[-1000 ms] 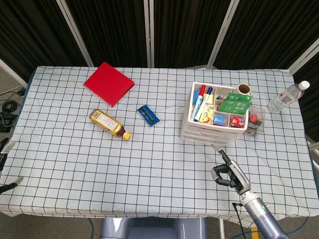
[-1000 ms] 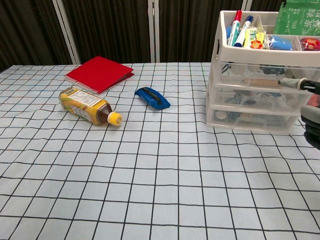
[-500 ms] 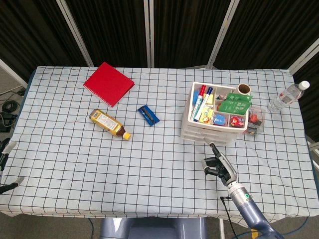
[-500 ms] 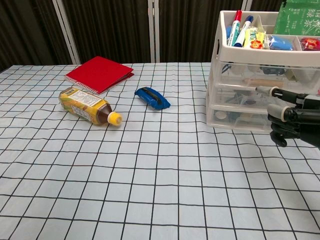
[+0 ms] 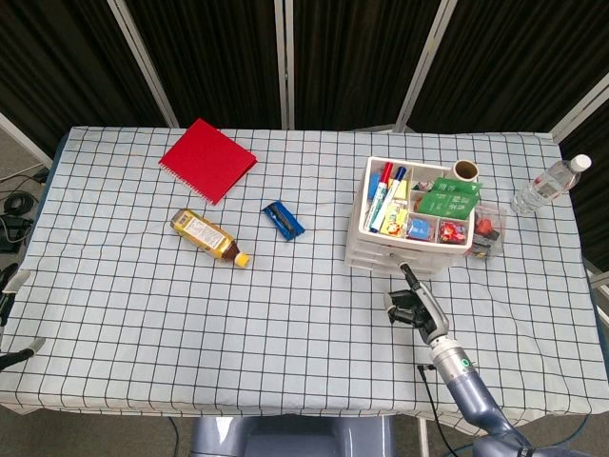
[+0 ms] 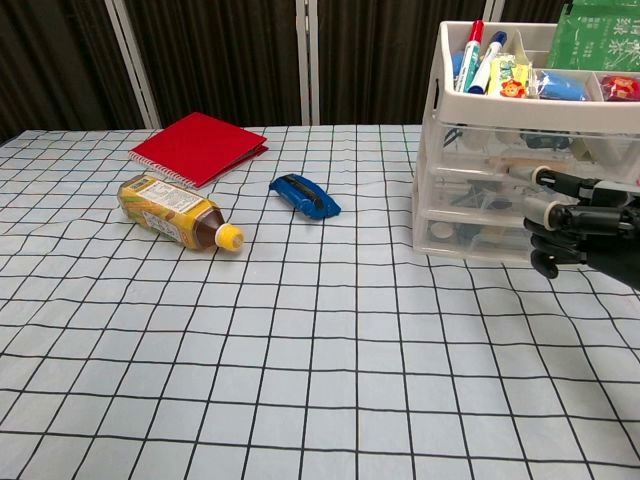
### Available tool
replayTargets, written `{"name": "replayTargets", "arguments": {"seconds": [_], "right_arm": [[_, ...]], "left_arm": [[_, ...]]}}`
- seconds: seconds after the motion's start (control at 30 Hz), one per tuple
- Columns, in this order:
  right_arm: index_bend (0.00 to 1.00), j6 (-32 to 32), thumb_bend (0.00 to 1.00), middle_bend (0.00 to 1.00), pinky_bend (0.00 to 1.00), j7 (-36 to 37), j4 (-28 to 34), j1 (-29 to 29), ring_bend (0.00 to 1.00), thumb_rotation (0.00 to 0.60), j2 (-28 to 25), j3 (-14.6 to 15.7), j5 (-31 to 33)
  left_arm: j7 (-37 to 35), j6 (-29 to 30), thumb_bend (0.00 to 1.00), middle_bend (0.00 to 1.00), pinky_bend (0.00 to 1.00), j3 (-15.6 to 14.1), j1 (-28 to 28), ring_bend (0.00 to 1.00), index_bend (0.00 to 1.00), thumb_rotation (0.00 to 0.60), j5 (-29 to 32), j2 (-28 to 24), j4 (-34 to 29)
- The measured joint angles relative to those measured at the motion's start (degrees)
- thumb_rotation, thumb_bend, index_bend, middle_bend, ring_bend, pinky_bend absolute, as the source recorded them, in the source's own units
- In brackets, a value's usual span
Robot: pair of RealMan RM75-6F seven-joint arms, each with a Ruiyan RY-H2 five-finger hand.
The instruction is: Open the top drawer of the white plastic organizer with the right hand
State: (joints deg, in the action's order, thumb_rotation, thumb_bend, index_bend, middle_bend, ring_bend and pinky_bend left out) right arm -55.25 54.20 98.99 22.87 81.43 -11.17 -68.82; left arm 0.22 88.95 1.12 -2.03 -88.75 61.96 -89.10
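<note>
The white plastic organizer point(image 5: 411, 249) point(image 6: 470, 100) stands right of the table's middle, with a top tray of markers and small packets above clear drawers. Its top drawer point(image 6: 490, 146) sits flush with the frame. My right hand point(image 5: 410, 297) point(image 6: 570, 220) is directly in front of the organizer at drawer height. One finger reaches out toward the drawer fronts while the others are curled in, and nothing is held. Whether the fingertip touches a drawer is unclear. My left hand's fingertips show at the left edge of the head view.
A tea bottle point(image 5: 210, 238) point(image 6: 180, 212), a blue packet point(image 5: 283, 220) point(image 6: 304, 195) and a red notebook point(image 5: 206, 160) point(image 6: 199, 146) lie to the left. A water bottle point(image 5: 551, 184) stands at the far right edge.
My right hand has moved left and forward from the table's near right, up to the organizer's front, now level with its drawers.
</note>
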Motion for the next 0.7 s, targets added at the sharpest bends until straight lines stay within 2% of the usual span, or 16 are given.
{"name": "replayTargets", "arguments": {"seconds": [0.3, 0.53, 0.7], "right_arm": [[0.02, 1.0, 0.51, 0.88, 0.73, -0.7, -0.52, 0.34, 0.85, 0.6, 1.24, -1.32, -0.1], [0.14, 3.27, 0.51, 0.88, 0.73, 0.03, -0.59, 0.8, 0.85, 0.6, 1.81, -2.22, 1.05], [0.18, 5.36, 0.51, 0.88, 0.73, 1.93, -0.5, 0.98, 0.85, 0.6, 1.48, -2.95, 1.37]], "left_arm": [[0.55, -0.17, 0.0, 0.0, 0.0, -0.12, -0.12, 0.0, 0.0, 0.6, -0.2, 0.2, 0.09], [0.54, -0.29, 0.0, 0.0, 0.0, -0.09, -0.11, 0.0, 0.0, 0.6, 0.05, 0.13, 0.04], [0.29, -0.45, 0.0, 0.0, 0.0, -0.05, -0.16, 0.0, 0.0, 0.6, 0.21, 0.1, 0.16]]}}
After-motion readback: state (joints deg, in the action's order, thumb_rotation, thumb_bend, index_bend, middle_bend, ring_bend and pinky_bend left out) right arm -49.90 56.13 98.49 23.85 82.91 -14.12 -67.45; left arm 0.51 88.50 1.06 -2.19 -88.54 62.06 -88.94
